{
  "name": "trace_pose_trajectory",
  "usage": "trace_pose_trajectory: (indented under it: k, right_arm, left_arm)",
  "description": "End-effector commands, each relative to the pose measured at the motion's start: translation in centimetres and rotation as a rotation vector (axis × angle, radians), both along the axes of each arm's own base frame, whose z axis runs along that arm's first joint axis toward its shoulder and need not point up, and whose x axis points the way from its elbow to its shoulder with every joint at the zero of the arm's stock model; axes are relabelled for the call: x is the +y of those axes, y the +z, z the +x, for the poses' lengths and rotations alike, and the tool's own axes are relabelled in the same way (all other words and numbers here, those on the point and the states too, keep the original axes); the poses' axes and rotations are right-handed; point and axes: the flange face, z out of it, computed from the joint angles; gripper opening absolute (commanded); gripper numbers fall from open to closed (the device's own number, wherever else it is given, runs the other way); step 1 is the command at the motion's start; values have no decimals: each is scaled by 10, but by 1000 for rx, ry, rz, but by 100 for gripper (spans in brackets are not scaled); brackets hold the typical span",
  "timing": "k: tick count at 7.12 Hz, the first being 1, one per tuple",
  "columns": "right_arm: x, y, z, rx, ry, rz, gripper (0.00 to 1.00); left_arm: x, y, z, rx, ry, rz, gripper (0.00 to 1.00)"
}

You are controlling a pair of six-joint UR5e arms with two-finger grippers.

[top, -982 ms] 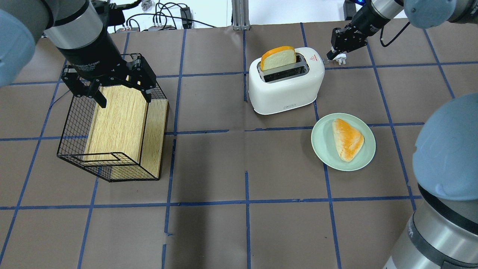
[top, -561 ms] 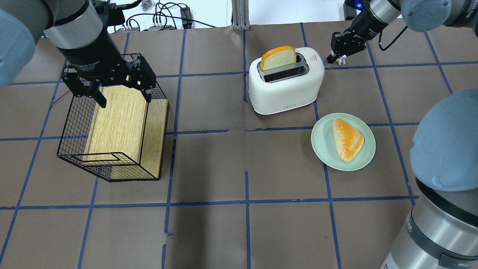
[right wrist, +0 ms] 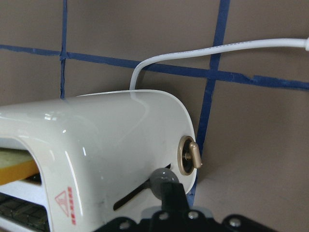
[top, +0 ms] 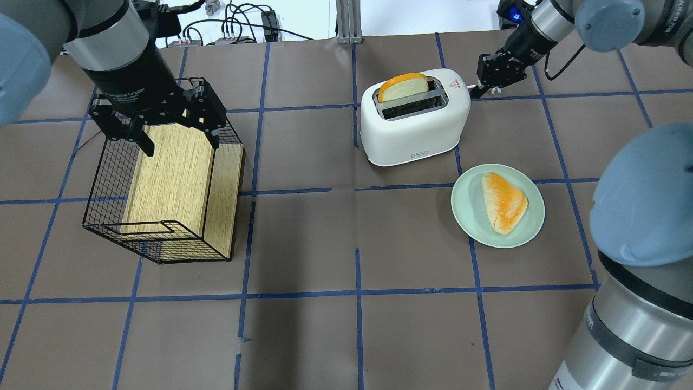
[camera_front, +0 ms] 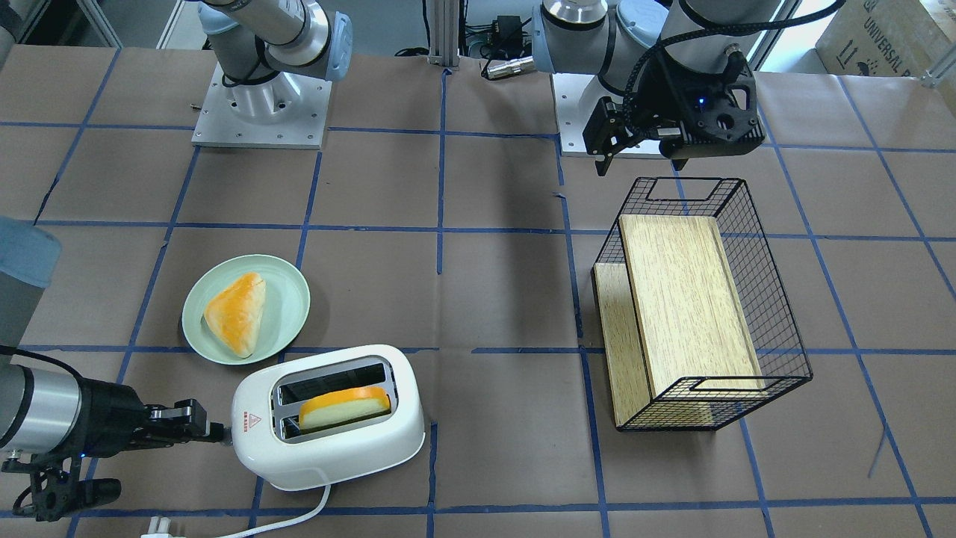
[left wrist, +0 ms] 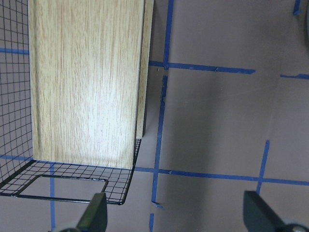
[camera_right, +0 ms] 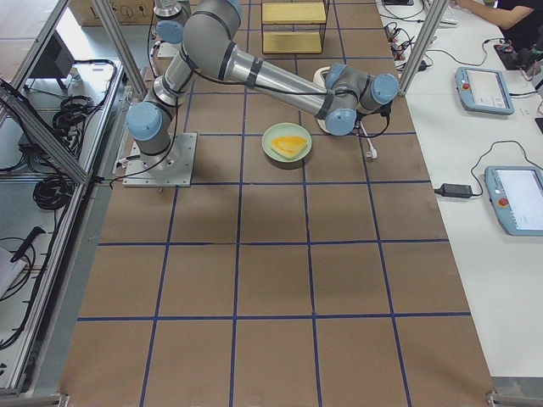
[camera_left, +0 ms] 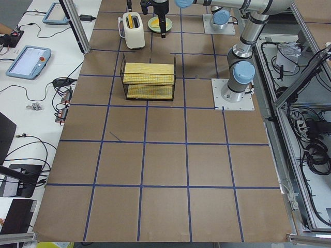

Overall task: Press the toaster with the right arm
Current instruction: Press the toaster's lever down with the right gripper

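Note:
The white toaster [top: 417, 124] stands at the back centre-right and also shows in the front view [camera_front: 328, 448]. A bread slice [top: 401, 86] sits low in its far slot. My right gripper [top: 476, 91] is shut, with its tip against the toaster's lever end. In the right wrist view the shut fingertips [right wrist: 166, 186] rest on the grey lever knob [right wrist: 161, 180] in its slot, next to a brass dial [right wrist: 188, 157]. My left gripper [top: 176, 135] is open and empty above the black wire basket [top: 162, 189].
A pale green plate [top: 460, 206] with a bread wedge [top: 504, 201] lies just in front of the toaster. The basket holds wooden boards [camera_front: 687, 299]. The toaster's white cord [camera_front: 284, 519] comes out behind it and bends round to the right, its plug lying by my right gripper.
My right gripper has moved down and in against the toaster's lever end. The bread slice has sunk lower into the slot. The left arm has not moved.

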Motion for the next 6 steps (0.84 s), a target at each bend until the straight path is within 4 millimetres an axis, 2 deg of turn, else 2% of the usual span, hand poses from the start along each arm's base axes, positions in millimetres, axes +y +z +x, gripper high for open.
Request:
trace_pose_trajectory:
  k: [1, 4, 6]
  right_arm:
    - [-4, -14, -1, -6, 0, 11, 2]
    - [-6, -26, -1, -9, 6, 19, 2]
    - [-7, -18, -2, 2, 3, 9, 3]
  left_arm:
    - [0, 0, 0, 0, 0, 0, 100]
    - [0, 0, 0, 0, 0, 0, 100]
    - [0, 0, 0, 0, 0, -1, 100]
